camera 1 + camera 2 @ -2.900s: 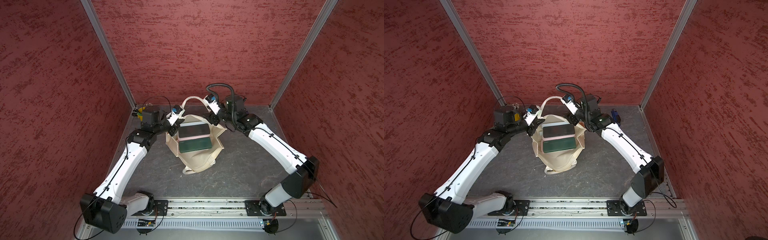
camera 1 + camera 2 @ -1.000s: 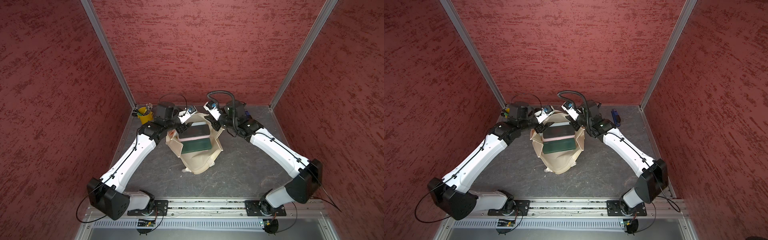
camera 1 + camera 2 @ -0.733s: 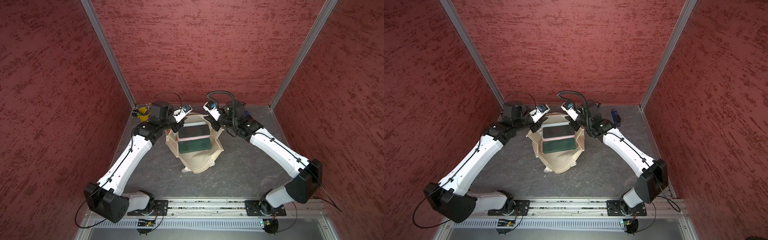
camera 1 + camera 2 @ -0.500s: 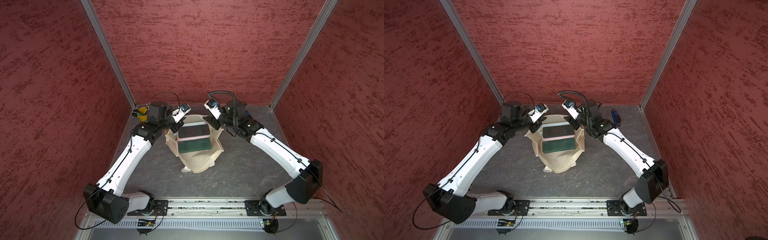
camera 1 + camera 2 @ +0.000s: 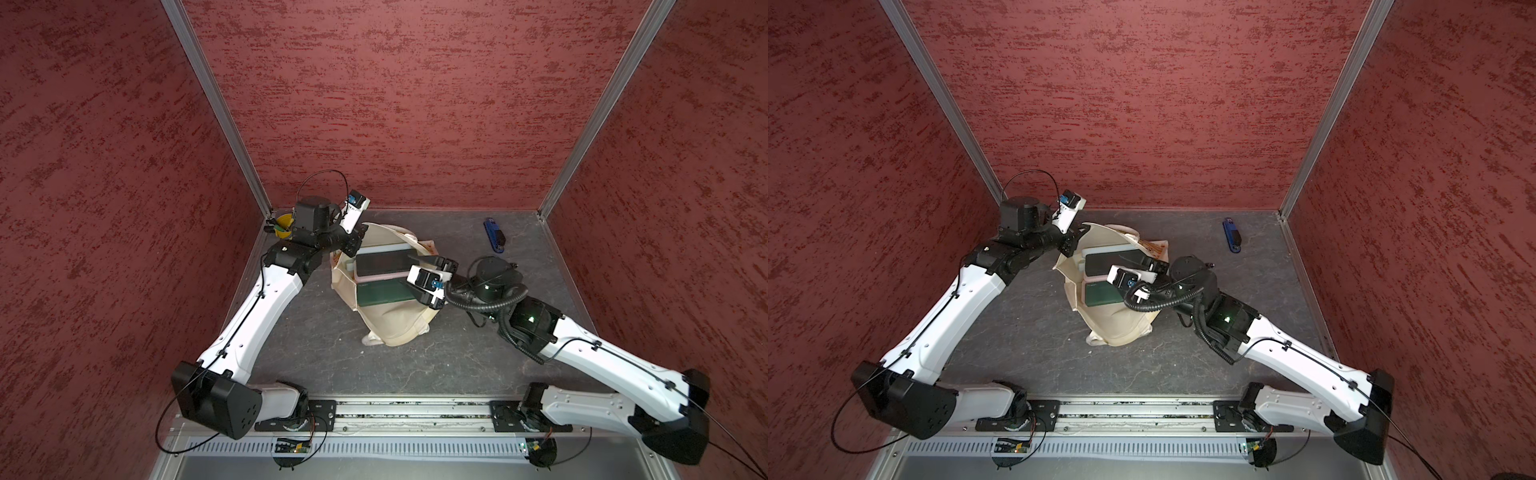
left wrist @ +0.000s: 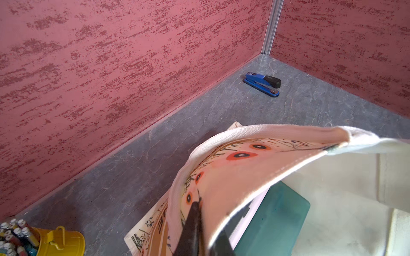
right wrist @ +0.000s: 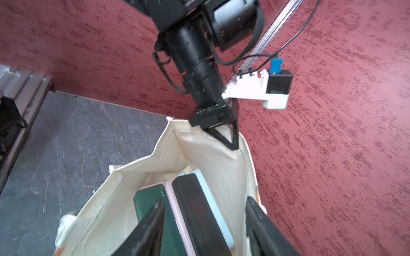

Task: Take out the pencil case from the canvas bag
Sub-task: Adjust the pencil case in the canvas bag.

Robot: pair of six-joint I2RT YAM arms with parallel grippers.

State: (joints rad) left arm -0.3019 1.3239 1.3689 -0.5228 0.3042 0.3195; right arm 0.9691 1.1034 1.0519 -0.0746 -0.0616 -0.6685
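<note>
Top views: a grey table [image 5: 316,340] carries a cream bag [image 5: 395,328] near its middle, with the mouth gaping upward. The left gripper [image 5: 353,248] has its jaws clamped on the bag's rim at the back left corner. The right wrist view shows the same pinch [image 7: 233,145], and the left wrist view shows floral cloth folded over one jaw. The right gripper [image 5: 409,272] hangs over the mouth with its jaws apart; the right wrist view shows them straddling the black case [image 7: 190,199]. Flat cases lie inside the bag: a green case [image 5: 382,291], the pink-edged black case beside it, and a pale case [image 5: 382,248] beneath the black one. Which is the pencil case cannot be told. A yellow bucket [image 5: 284,224] stands in the back left corner. A blue stapler [image 5: 493,240] lies near the back right corner.
</note>
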